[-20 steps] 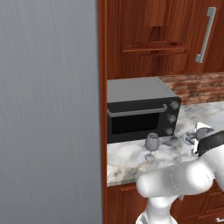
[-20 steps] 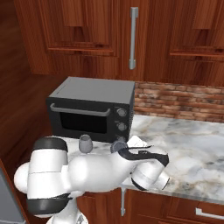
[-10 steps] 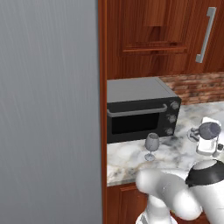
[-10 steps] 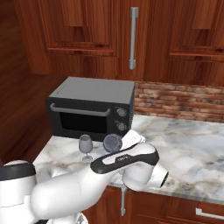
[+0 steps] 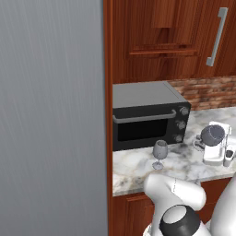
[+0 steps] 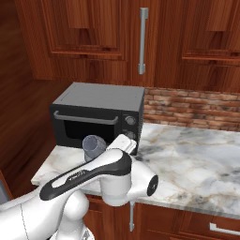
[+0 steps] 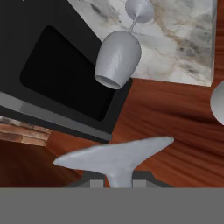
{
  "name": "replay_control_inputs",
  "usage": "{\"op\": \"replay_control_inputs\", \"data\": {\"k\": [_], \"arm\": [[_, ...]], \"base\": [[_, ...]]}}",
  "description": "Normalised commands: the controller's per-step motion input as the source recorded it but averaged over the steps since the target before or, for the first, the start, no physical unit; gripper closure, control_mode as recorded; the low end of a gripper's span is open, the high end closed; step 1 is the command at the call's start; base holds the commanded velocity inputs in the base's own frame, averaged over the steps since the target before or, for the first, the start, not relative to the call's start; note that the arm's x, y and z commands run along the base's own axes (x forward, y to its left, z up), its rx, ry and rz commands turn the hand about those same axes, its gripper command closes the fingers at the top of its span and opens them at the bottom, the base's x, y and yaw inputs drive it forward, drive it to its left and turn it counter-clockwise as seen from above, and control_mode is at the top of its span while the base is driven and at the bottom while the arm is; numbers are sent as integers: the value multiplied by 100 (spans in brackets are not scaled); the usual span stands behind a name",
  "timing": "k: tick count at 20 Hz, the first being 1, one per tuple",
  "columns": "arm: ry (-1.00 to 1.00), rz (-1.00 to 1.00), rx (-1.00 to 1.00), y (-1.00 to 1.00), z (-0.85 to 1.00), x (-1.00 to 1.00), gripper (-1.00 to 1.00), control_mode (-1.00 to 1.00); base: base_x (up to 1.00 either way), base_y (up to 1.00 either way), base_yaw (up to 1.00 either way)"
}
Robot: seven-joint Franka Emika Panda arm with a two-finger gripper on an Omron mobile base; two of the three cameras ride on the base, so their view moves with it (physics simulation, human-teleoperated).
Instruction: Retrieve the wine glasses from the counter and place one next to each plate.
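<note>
On the counter [image 5: 184,163] one wine glass [image 5: 160,153] stood upright on its foot, just in front of the black oven [image 5: 147,120]. You had not touched that one. In the hand view its bowl pointed toward the camera, with the dark oven door beside it.

Off to the right, the other wine glass [image 5: 213,134] sat up in the gripper [image 5: 220,154]. Its round bowl showed above the white hand and looked to be off the stone. In the hand view a grey shape like a glass foot and stem lay right at the fingers. So the gripper looked closed on that glass, holding it low down near the stem, though the fingers themselves were hard to see.

To me, you were at the carry step for the first of the two glasses. The pick looked done and the put-down was not yet done.

For the next move, you would need to keep the glass upright and hold it firm. The stem is thin and could slip or tip. You would need to swing it away without bumping the standing glass or the oven. Then you would need to drive to the plates and set the glass down gently beside one of them, close but not on it. After that, you would need to come back for the glass by the oven
</note>
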Motion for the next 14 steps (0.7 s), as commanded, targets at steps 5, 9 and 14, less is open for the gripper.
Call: {"op": "replay_control_inputs", "data": {"k": [5, 9, 14], "arm": [[30, 0, 0, 51, 20, -4, 100, -100], [27, 0, -1, 44, 20, 0, 100, -100], [3, 0, -2, 10, 45, -50, 100, -100]], "base": [[0, 0, 0], [0, 0, 0], [0, 0, 0]]}}
